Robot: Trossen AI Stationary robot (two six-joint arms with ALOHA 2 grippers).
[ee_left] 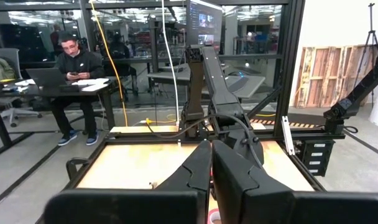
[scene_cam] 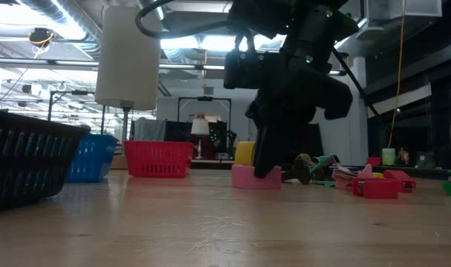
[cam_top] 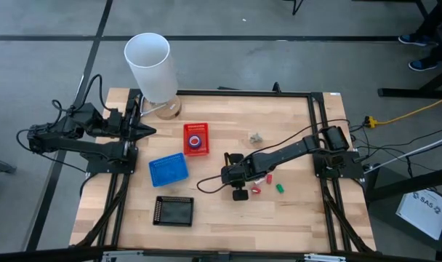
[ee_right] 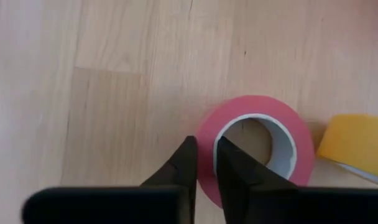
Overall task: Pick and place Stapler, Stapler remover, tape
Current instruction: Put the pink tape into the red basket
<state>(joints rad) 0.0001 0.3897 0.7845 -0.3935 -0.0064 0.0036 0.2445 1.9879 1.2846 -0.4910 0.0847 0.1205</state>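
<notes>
Progress: early | right pincer (ee_right: 202,163) pinched on pink tape (ee_right: 254,149) wall, frame centre | apparently unlifted; remaining items unplaced

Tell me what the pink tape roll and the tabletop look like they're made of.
The pink tape roll looks like matte paper-type tape wound on a pale cardboard-like core, though the look leaves that open. The tabletop looks like light wood: jointed planks with visible grain and a smooth, low-sheen finish.

High view straight down over table (cam_top: 294,211); low view level along it; right wrist close above pink tape (ee_right: 263,146), shared with low view.
</notes>
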